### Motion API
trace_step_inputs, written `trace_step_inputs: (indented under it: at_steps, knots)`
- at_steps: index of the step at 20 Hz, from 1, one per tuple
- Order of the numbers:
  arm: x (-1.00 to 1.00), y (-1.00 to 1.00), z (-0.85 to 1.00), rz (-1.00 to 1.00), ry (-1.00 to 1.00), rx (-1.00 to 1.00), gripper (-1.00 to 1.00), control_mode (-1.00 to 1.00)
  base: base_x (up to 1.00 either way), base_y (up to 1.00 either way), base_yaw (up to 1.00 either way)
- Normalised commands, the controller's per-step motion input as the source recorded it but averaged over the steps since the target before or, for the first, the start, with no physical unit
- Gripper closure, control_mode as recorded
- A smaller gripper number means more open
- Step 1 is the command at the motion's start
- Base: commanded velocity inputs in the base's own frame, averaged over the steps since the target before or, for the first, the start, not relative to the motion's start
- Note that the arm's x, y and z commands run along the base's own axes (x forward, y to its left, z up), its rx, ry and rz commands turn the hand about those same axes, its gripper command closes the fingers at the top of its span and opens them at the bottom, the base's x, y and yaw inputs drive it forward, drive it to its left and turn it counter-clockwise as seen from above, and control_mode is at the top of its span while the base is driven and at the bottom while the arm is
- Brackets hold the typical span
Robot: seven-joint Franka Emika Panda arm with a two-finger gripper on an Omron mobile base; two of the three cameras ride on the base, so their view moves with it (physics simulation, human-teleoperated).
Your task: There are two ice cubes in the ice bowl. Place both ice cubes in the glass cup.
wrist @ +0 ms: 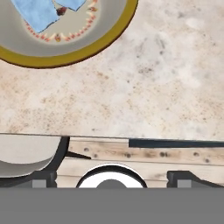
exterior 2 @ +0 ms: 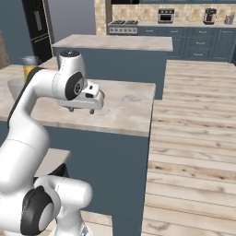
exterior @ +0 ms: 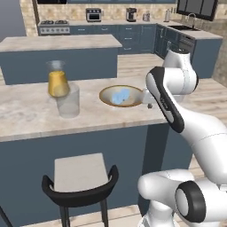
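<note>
In the left base view the ice bowl [exterior: 121,96] sits on the marble worktop [exterior: 31,111] at the centre of the frame, and both ice cubes [exterior: 120,95] lie inside it, touching one another. The glass cup [exterior: 68,101] stands upright to the left of the bowl, apart from it. Just behind the cup, at its upper left, stands a conical flask of orange liquid [exterior: 57,80], so close that the two overlap in the frame. The arm's white forearm crosses the right side of the frame and covers the bowl's right edge.

In the right base view the tool [exterior 2: 80,110] hangs over the worktop at the left centre of the frame, with its fingers spread wide and nothing between them. In the hand view the bowl's brown rim curves across the upper left, with the cubes at the very top, and bare marble fills the middle.

A black-framed stool [exterior: 80,177] with a pale seat stands under the worktop's front edge at the lower left of the left base view. A second island [exterior: 57,42] lies beyond the worktop, with kitchen cabinets along the back wall.
</note>
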Motion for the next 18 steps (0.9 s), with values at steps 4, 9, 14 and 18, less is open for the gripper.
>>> trace_step_inputs:
  at_steps: [4,9,14,18]
  knots:
    - [0.00,0.00,0.00,0.00,0.00,0.00,-1.00,1.00,0.03,-0.20,0.00]
    - [0.00,0.00,0.00,0.00,0.00,0.00,-1.00,1.00,0.07,-0.15,0.00]
    - [0.00,0.00,0.00,0.00,0.00,0.00,-1.00,1.00,0.43,0.00,0.00]
    - [0.00,0.00,0.00,0.00,0.00,0.00,-1.00,1.00,0.59,0.00,0.00]
